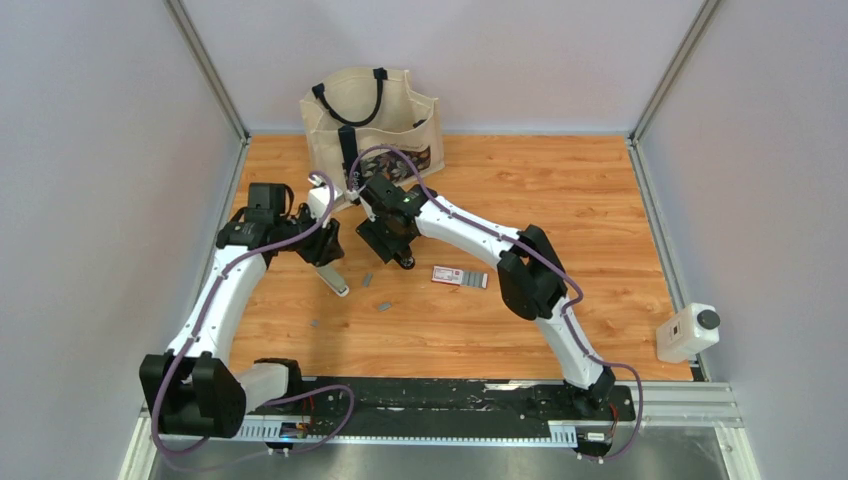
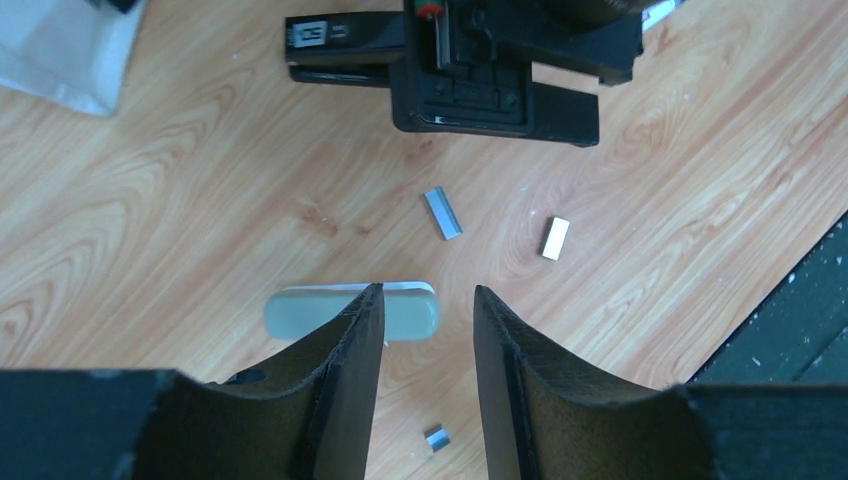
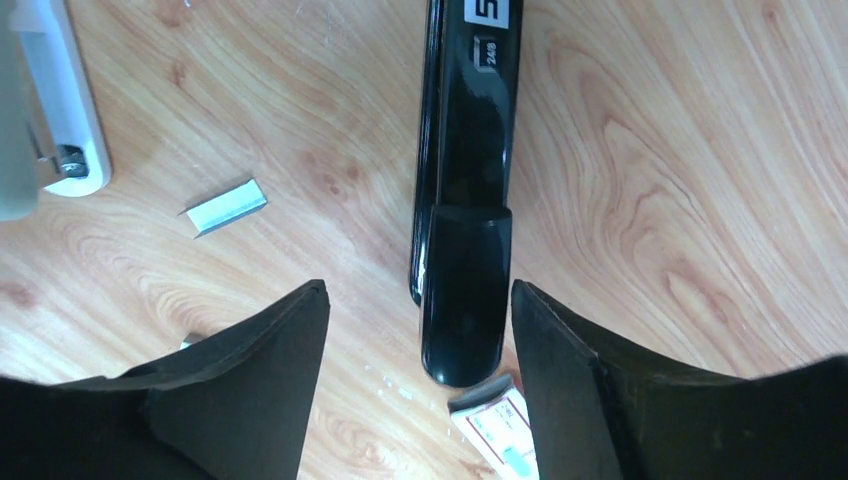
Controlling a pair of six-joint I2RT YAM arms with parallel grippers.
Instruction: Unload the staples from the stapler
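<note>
Three staples (image 2: 441,213) are lying loose on the table (image 1: 560,200), scattered and apart from each other. Among them one grey-green stapler (image 2: 305,312) is lying. The left gripper (image 2: 428,290) is hovering open above it, with one finger hiding its middle. Farther away, the right gripper (image 3: 418,285) is standing open astride one black stapler (image 3: 465,150). One red-and-white packet (image 1: 460,277) is lying beside it, and one tote bag (image 1: 370,115) is standing behind.

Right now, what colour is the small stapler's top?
Pale grey-green; the stapler shows best in left wrist view.
</note>
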